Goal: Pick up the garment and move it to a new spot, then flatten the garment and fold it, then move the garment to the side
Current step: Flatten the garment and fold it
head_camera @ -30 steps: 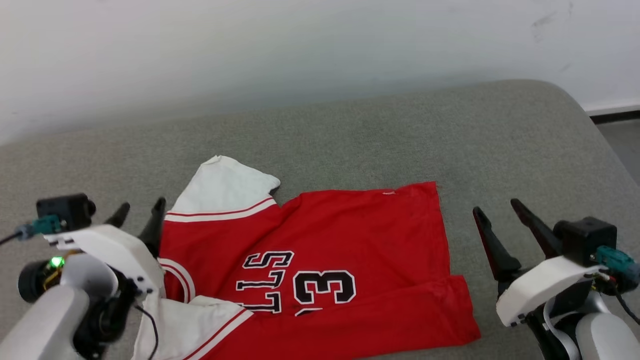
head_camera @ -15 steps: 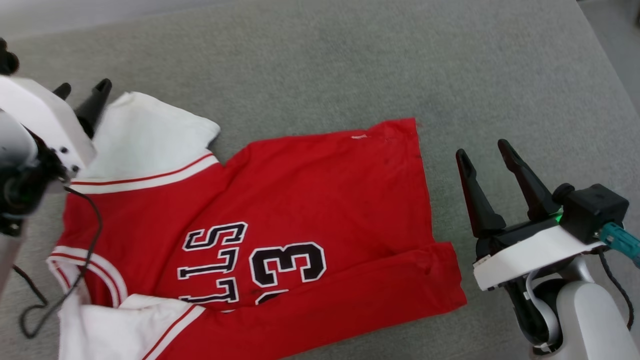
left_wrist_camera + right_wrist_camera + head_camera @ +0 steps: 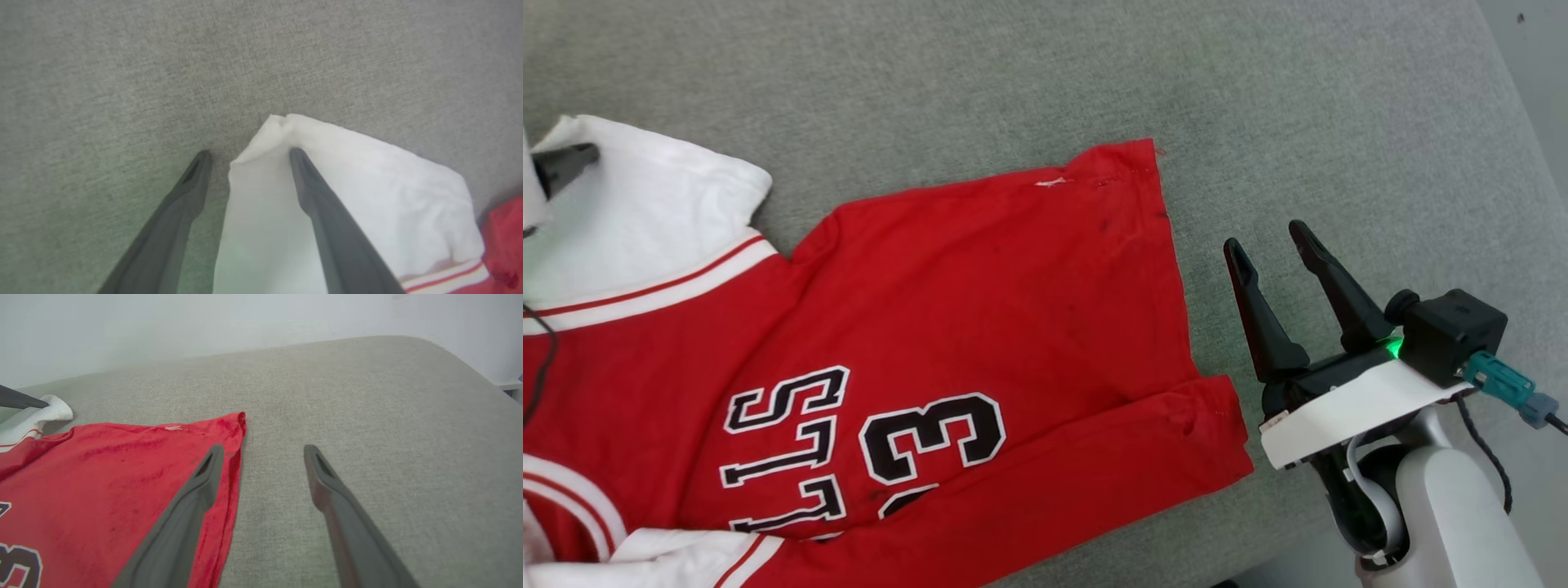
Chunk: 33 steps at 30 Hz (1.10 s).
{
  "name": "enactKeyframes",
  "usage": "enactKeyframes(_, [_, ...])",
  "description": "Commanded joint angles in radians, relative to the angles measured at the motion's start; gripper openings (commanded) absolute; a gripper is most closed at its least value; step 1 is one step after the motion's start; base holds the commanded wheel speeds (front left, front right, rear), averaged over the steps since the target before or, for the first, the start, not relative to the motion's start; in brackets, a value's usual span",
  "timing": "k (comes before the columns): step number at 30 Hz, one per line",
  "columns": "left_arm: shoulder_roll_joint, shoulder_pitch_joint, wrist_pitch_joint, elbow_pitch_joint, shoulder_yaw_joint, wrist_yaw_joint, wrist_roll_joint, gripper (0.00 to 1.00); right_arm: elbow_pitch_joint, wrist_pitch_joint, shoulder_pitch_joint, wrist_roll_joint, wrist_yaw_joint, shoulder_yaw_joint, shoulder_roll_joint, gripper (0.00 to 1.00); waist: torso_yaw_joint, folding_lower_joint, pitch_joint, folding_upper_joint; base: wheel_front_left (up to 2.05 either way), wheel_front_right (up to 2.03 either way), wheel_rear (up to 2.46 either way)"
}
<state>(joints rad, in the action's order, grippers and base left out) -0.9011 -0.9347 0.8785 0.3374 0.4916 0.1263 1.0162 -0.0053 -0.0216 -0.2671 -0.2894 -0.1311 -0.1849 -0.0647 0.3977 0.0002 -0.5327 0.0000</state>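
A grey fabric cushion (image 3: pixel 1013 73) meets a white wall (image 3: pixel 163 326) behind. Two grippers, both spread wide and empty: the left gripper (image 3: pixel 249 153) straddles the corner of one white sleeve (image 3: pixel 367 183), and the right gripper (image 3: pixel 1264 235) hovers at the hem's edge. One garment (image 3: pixel 980 286) lies face up on the cushion, its long axis running left to right, with the collar end toward the robot's left and the hem toward its right.

right gripper (image 3: pixel 263 448) seen with fingers spread wide, nothing held, one finger seen over side hem of red garment (image 3: pixel 122 469), other over grey upholstered surface (image 3: pixel 367 396), garment spread flat, white sleeve (image 3: pixel 57 409) at far left, left gripper's dark finger (image 3: pixel 20 401) seen against it, pale wall (image 3: pixel 204 322) behind
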Motion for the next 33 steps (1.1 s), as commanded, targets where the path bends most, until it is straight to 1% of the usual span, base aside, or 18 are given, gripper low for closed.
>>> enactKeyframes(1, [-0.001, 0.001, 0.018, 0.018, 0.015, 0.006, 0.0, 1.0, 0.004, -0.004, -0.017, -0.014, 0.001, -0.004, 0.005, 1.0, 0.017, -0.0002, -0.022, 0.0, 0.0, 0.0, 0.0])
enactKeyframes(3, [0.004, 0.026, 0.056, 0.041, 0.037, 0.013, 0.004, 1.0, 0.013, -0.008, -0.023, -0.02, 0.001, -0.01, 0.005, 1.0, 0.021, -0.0002, -0.031, 0.0, 0.0, 0.0, 0.0])
enactKeyframes(4, [0.011, 0.042, 0.073, 0.049, 0.05, 0.018, 0.009, 0.86, 0.018, -0.005, -0.022, -0.03, 0.001, -0.012, 0.005, 1.0, 0.022, -0.0002, -0.033, 0.0, 0.0, 0.0, 0.0])
enactKeyframes(5, [0.021, 0.057, 0.076, 0.058, 0.057, 0.021, 0.012, 0.5, 0.023, -0.003, -0.024, -0.035, 0.001, -0.016, 0.005, 1.0, 0.023, -0.0002, -0.036, 0.0, 0.0, 0.0, 0.0])
enactKeyframes(7, [0.048, 0.089, 0.079, 0.07, 0.062, 0.018, 0.031, 0.27, 0.032, -0.005, -0.032, -0.047, 0.001, -0.019, 0.003, 1.0, 0.025, -0.0002, -0.038, 0.0, 0.0, 0.0, 0.0])
enactKeyframes(8, [0.062, 0.101, 0.076, 0.072, 0.065, 0.016, 0.037, 0.06, 0.038, 0.002, -0.036, -0.056, 0.001, -0.02, -0.001, 1.0, 0.023, -0.0002, -0.038, 0.0, 0.0, 0.0, 0.0])
enactKeyframes(9, [0.072, 0.108, 0.071, 0.075, 0.068, 0.014, 0.043, 0.0, 0.042, 0.004, -0.045, -0.062, 0.001, -0.017, -0.008, 1.0, 0.02, -0.0002, -0.036, 0.0, 0.0, 0.0, 0.0])
enactKeyframes(13, [0.089, 0.1, 0.029, 0.079, 0.074, 0.002, 0.019, 0.0, 0.06, 0.036, -0.074, -0.093, 0.001, -0.011, -0.036, 1.0, -0.003, -0.0002, -0.018, 0.0, 0.0, 0.0, 0.0])
enactKeyframes(15, [0.111, 0.078, -0.025, 0.077, 0.067, -0.007, 0.005, 0.0, 0.071, 0.069, -0.087, -0.12, 0.001, -0.017, -0.052, 1.0, -0.025, -0.0002, -0.003, 0.0, 0.0, 0.0, 0.0])
enactKeyframes(18, [0.132, 0.04, -0.104, 0.087, 0.069, -0.006, -0.039, 0.0, 0.09, 0.127, -0.115, -0.163, 0.001, -0.018, -0.078, 1.0, -0.061, -0.0002, 0.023, 0.0, 0.0, 0.0, 0.0])
enactKeyframes(23, [0.179, -0.023, -0.229, 0.088, 0.061, -0.006, -0.091, 0.0, 0.142, 0.286, -0.192, -0.206, 0.001, -0.029, -0.134, 1.0, -0.136, -0.0002, 0.074, 0.0, 0.0, 0.0, 0.0])
enactKeyframes(25, [0.204, -0.033, -0.271, 0.078, 0.065, -0.012, -0.103, 0.0, 0.176, 0.359, -0.223, -0.219, 0.001, -0.029, -0.152, 1.0, -0.168, -0.0002, 0.095, 0.0, 0.0, 0.0, 0.0])
enactKeyframes(28, [0.243, -0.026, -0.325, 0.05, 0.066, -0.022, -0.104, 0.0, 0.242, 0.476, -0.279, -0.24, 0.001, -0.015, -0.175, 1.0, -0.219, -0.0002, 0.124, 0.0, 0.0, 0.0, 0.0])
enactKeyframes(30, [0.258, -0.011, -0.349, 0.024, 0.065, -0.027, -0.101, 0.0, 0.293, 0.55, -0.316, -0.254, 0.001, -0.006, -0.179, 1.0, -0.247, -0.0002, 0.132, 0.0, 0.0, 0.0, 0.0])
enactKeyframes(33, [0.293, 0.008, -0.383, -0.01, 0.06, -0.027, -0.085, 0.0, 0.365, 0.624, -0.374, -0.247, 0.001, 0.015, -0.196, 1.0, -0.294, -0.0002, 0.129, 0.0, 0.0, 0.0, 0.0])
